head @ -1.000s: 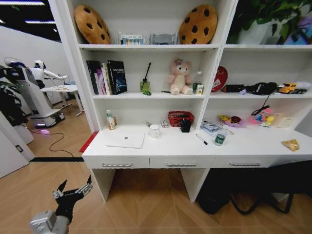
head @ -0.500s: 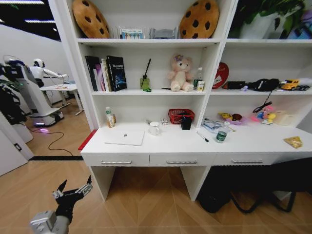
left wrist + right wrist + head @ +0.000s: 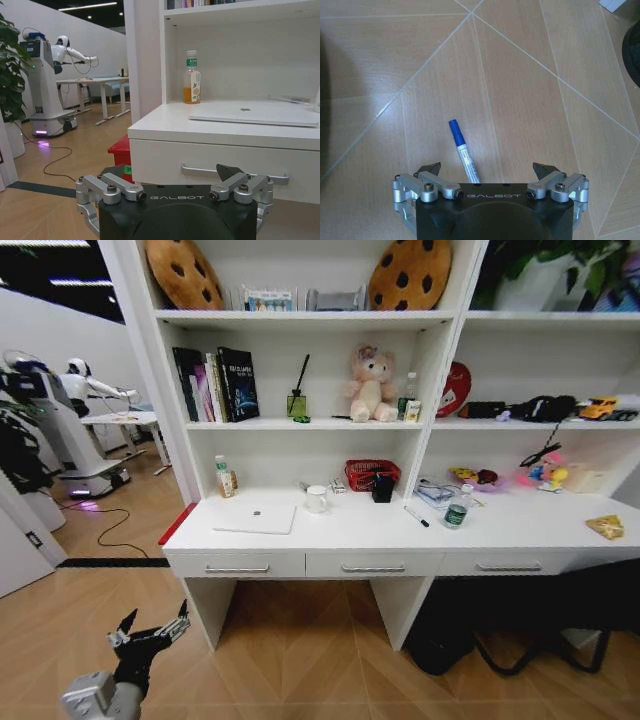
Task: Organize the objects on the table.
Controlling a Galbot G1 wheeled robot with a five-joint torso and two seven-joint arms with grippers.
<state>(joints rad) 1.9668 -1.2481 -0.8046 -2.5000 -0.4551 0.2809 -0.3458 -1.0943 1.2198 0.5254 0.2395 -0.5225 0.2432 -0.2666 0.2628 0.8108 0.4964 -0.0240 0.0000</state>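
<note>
Wood floor (image 3: 530, 75) under blue-capped pen (image 3: 463, 156); white desk (image 3: 330, 530) beyond.

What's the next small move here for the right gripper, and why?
Probably lower the right gripper straight down onto the blue-capped pen. The pen lies on the wood floor between the open fingers, not on the desk, and the left gripper is held high, well short of it.

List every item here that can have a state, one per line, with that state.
Laptop: lid closed, flat on the desk.
Drawers: all three shut.
Blue-capped pen: capped, lying on the floor.
Black-capped pen: capped, lying on the desk.
Bottle: capped, upright.
Left gripper: open, empty, held high in front of the desk.
Right gripper: open, empty, above the blue-capped pen.
</note>
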